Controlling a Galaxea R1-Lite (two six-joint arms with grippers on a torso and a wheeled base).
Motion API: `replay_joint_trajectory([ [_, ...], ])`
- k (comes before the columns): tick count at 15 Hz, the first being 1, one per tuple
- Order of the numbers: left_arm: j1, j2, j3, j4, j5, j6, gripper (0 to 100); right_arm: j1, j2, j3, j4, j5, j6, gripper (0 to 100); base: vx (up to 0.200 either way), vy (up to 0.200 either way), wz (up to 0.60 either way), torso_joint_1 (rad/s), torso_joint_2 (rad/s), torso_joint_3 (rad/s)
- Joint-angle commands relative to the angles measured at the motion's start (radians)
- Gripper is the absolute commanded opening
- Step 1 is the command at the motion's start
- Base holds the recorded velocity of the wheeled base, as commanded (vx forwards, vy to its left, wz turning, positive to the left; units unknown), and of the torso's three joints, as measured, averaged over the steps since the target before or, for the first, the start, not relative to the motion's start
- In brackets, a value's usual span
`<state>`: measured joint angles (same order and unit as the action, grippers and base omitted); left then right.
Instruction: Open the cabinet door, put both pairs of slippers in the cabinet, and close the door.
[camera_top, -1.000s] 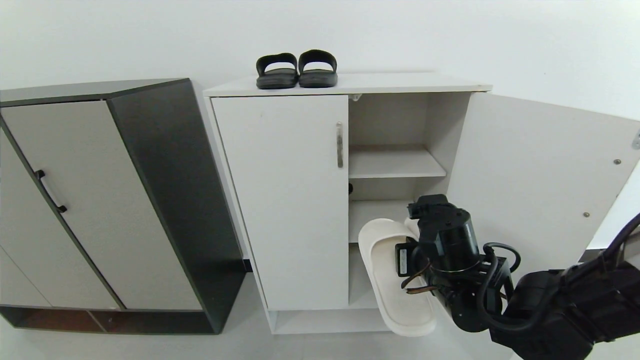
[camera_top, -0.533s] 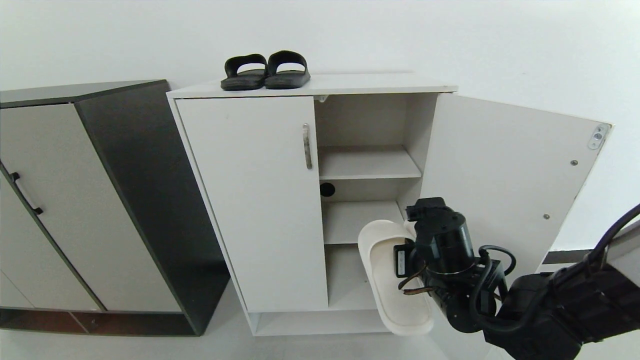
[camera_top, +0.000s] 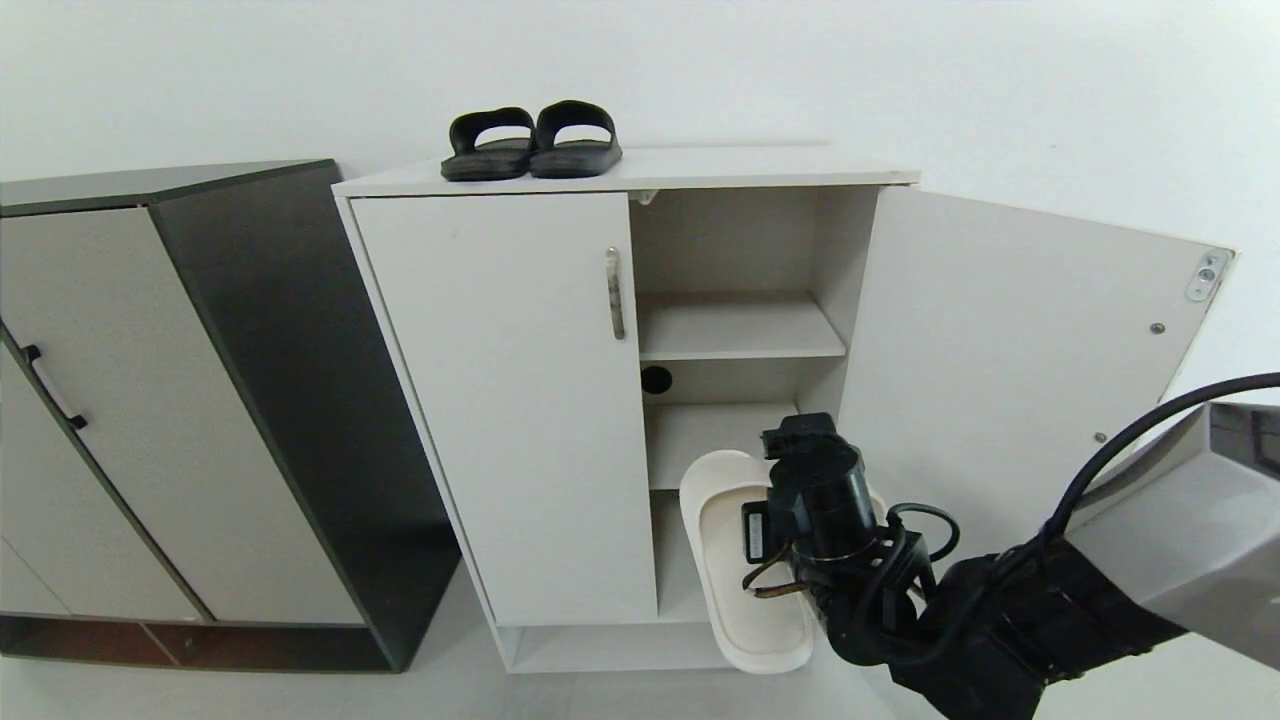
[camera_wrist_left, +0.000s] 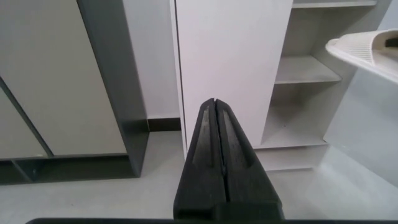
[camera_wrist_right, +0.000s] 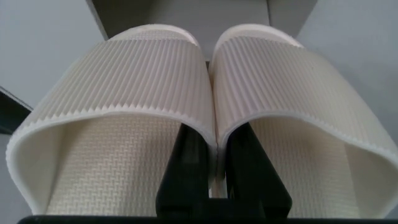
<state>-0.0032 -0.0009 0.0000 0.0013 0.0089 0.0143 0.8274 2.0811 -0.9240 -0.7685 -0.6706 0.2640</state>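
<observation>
Head view: the right gripper (camera_top: 800, 455) grasps the white slippers (camera_top: 735, 570) just before the open side of the cabinet (camera_top: 500, 400); their toes could snag a shelf (camera_top: 730, 440). The black slippers (camera_top: 533, 140) lie atop the cabinet. Left wrist view: the left gripper (camera_wrist_left: 215, 109) is clenched, empty. Right wrist view: only the adjoining straps (camera_wrist_right: 186, 93) are pinched; one might slip.

A plain white wall (camera_top: 900, 70) runs behind everything, evenly lit. The floor (camera_top: 250, 695) is pale grey and smooth. Against the wall stands a dark cabinet (camera_top: 300, 400) with a dark grey top (camera_top: 150, 185), a shut light grey door (camera_top: 130, 420) and a black bar handle (camera_top: 55, 388). A low open compartment (camera_top: 150, 640) runs along its foot. It stands just beside the white cabinet (camera_top: 500, 400). A dark skirting strip (camera_wrist_left: 163, 124) lines the wall between them.
</observation>
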Motion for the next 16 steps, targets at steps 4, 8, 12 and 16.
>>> replay_joint_trajectory([
  [4, 0.0, 0.002, 0.0, 0.0, 0.0, 0.0, 0, 0.021, 0.05, 0.002, -0.026, 0.0, 0.009, 0, 0.0, 0.0, 0.0, 0.0, 0.0, -0.057],
  [8, 0.0, 0.002, 0.0, 0.0, 0.0, 0.0, 0, 0.021, 0.07, 0.001, -0.054, -0.003, 0.009, 0, 0.0, 0.0, 0.0, 0.004, 0.0, -0.188],
  [12, 0.0, 0.002, 0.0, 0.0, -0.001, 0.001, 0, 0.019, 0.113, 0.001, -0.092, -0.007, 0.006, 0, 0.0, 0.0, 0.0, 0.004, 0.0, -0.195],
  [16, 0.0, 0.002, 0.0, 0.0, -0.003, 0.004, 0, 0.018, 0.151, -0.001, -0.153, -0.009, 0.0, 0, 0.0, 0.0, 0.0, 0.007, 0.0, -0.203],
])
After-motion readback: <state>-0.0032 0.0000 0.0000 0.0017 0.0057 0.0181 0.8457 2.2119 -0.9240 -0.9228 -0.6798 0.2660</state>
